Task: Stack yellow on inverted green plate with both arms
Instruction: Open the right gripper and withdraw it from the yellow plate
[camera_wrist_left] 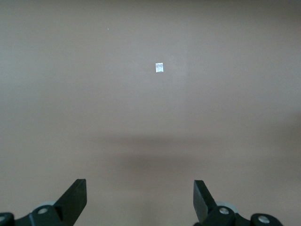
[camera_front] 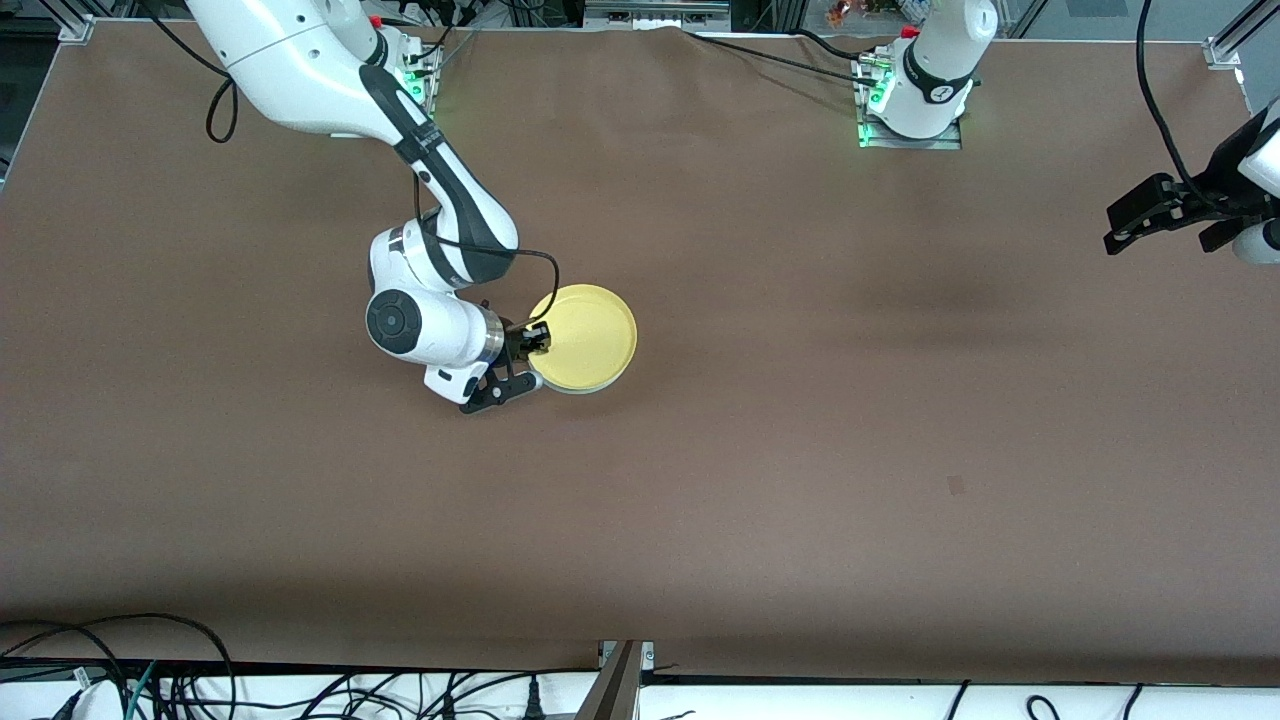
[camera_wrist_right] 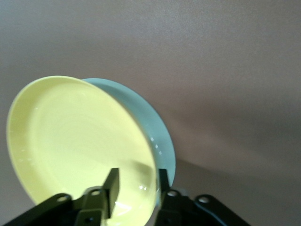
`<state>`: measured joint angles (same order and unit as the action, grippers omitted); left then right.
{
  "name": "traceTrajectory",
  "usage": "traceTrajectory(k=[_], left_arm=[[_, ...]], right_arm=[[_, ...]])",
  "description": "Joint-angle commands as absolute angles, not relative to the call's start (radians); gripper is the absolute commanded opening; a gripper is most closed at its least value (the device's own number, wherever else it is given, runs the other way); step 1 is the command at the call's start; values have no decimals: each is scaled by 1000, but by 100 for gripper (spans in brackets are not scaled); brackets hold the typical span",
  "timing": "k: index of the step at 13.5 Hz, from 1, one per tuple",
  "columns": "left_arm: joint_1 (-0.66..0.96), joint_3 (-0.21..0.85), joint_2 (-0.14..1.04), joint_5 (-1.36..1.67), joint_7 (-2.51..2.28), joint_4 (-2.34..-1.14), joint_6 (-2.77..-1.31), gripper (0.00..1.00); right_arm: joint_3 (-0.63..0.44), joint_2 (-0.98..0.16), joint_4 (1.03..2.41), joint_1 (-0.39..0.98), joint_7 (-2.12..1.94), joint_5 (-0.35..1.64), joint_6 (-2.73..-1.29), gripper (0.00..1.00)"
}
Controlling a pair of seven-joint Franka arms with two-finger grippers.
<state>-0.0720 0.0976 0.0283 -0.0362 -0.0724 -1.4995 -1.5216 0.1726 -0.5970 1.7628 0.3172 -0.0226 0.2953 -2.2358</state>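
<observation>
Two round plastic plates, stacked; two arms, one waiting.

The yellow plate (camera_front: 586, 336) rests on the pale green plate (camera_wrist_right: 157, 132) at mid-table. The right gripper (camera_front: 537, 340) straddles the yellow rim, fingers (camera_wrist_right: 112, 188) narrowly parted. The left gripper (camera_wrist_left: 140, 200) waits, fingers wide, over bare brown table (camera_front: 800, 420) bearing a small white tag (camera_wrist_left: 159, 68).

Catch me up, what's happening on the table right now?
The right gripper is at the rim of the yellow plate, one finger inside the rim and one outside. The yellow plate sits on top of the green plate, of which only an edge shows beneath it, on the brown table toward the right arm's end. In the right wrist view the fingers straddle the rim with a slight gap, so a firm grip cannot be confirmed. The left gripper waits open over bare table at the left arm's end.
</observation>
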Motion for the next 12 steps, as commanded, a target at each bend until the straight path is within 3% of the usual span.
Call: traceTrajectory(k=[1, 4, 7, 10, 12], left_arm=[[-67, 100, 54, -43, -71, -1456, -1505, 100], [-67, 100, 54, -44, -71, -1456, -1505, 100], [-69, 100, 54, -46, -71, -1456, -1505, 100], [-69, 100, 54, -49, -72, -1456, -1505, 100], [-69, 100, 54, -48, -72, -1456, -1505, 100]], right_arm=[[83, -471, 1755, 314, -2, 291, -2071, 100], [2, -352, 1753, 314, -3, 220, -1953, 100], [-69, -203, 1741, 314, 2, 73, -1731, 100], [-115, -130, 1630, 311, 11, 52, -1470, 100], [-82, -85, 1589, 177, -8, 51, -1471, 100]])
